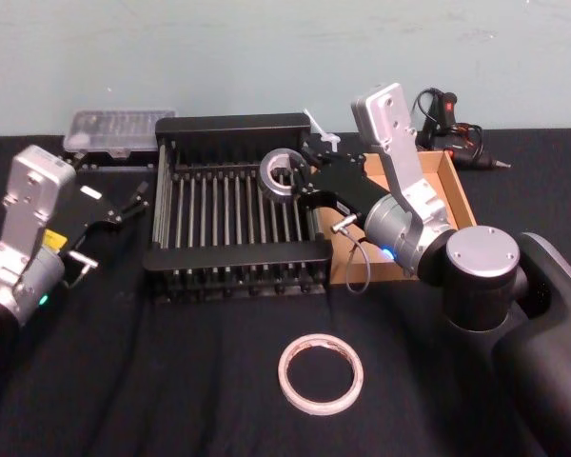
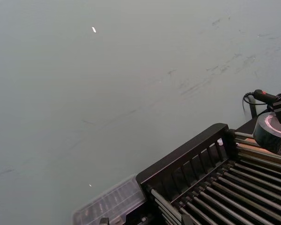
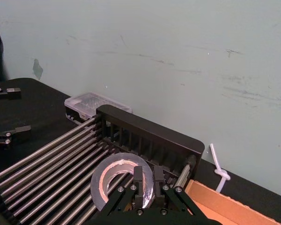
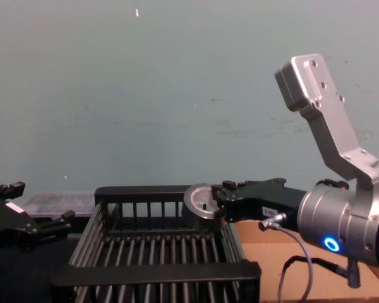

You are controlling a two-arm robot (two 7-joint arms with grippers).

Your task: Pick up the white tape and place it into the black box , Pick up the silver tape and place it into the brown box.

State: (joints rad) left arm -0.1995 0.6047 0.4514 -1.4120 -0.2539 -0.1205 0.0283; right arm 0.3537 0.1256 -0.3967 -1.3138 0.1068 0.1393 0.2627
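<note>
Silver tape (image 1: 281,174) is hanging above the black box's (image 1: 230,255) far right corner, pinched by the right hand (image 1: 303,179). Left hand (image 1: 131,204) is idling, seemingly spread, at the counter's (image 1: 171,381) left edge. White tape (image 1: 321,373) is lying near the front edge, brown box (image 1: 457,195) sitting rightmost.

Silver tape (image 1: 282,175) held above black box (image 1: 230,128); white tape (image 1: 321,373) on table.

The right gripper (image 1: 303,181), black-fingered on a silver arm, is pinching the silver tape (image 1: 280,174), which is showing a pinkish inner ring. Below it the black box (image 1: 230,129) is displaying grey metal bars. Beside the gripper the brown box (image 1: 459,195) is showing tan cardboard. The white tape (image 1: 321,373) is lying pale against black cloth (image 1: 171,381).
</note>
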